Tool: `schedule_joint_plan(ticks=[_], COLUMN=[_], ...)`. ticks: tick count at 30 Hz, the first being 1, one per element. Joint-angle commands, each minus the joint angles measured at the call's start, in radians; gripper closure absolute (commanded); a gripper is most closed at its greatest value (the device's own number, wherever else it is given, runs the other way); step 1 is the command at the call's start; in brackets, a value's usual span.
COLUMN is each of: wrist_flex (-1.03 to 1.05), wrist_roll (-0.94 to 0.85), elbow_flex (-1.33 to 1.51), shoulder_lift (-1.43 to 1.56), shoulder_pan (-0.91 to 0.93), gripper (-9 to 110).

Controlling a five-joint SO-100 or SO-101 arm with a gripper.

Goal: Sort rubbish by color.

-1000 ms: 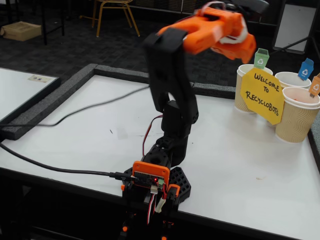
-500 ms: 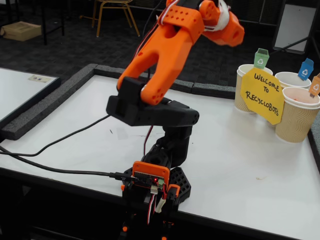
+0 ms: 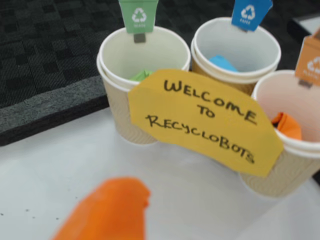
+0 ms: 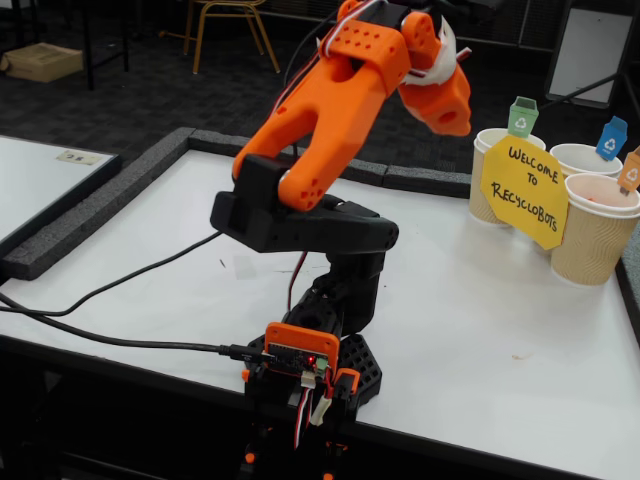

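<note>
White tabletop (image 4: 480, 300) | ribbed paper cups (image 3: 125, 107) | crumpled orange lump (image 3: 289, 125)

Orange arm (image 4: 320, 110) raised; tool (image 4: 447, 105) near three cups (image 4: 595, 240), yellow sign (image 4: 524, 192) fronting them.

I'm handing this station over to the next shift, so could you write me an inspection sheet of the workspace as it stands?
Surface: white table, bare apart from a few small specks.
Job's things: green lump in the green-tagged cup; blue lump in the blue-tagged cup; orange lump in the orange-tagged cup. Sorting looks complete.
Clutter: yellow sign fixed across the cups' fronts; nothing else seen.
Gripper: gripper raised above the table, short of the cups; holds nothing visible, jaw state unclear.
Cables: black cables run from the left edge across the table to the arm's base.
Surroundings: dark carpet, chair, cardboard box, second white table at left.
</note>
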Motion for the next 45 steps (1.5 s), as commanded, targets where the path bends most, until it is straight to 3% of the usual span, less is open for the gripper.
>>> schedule_joint_plan(ticks=[1, 7, 12, 29, 45], wrist_flex=[-0.048, -0.095, -0.104, -0.141, -0.132], wrist_roll=[0.235, 0.489, 0.588, 0.710, 0.752], elbow_flex=[0.002, 0.110, 0.230, 0.699, 0.828], shoulder_lift=[0.064, 0.149, 0.212, 0.469, 0.520], shoulder_pan=[-0.028, -0.051, -0.072, -0.239, -0.393], gripper=[93, 93, 93, 91, 94])
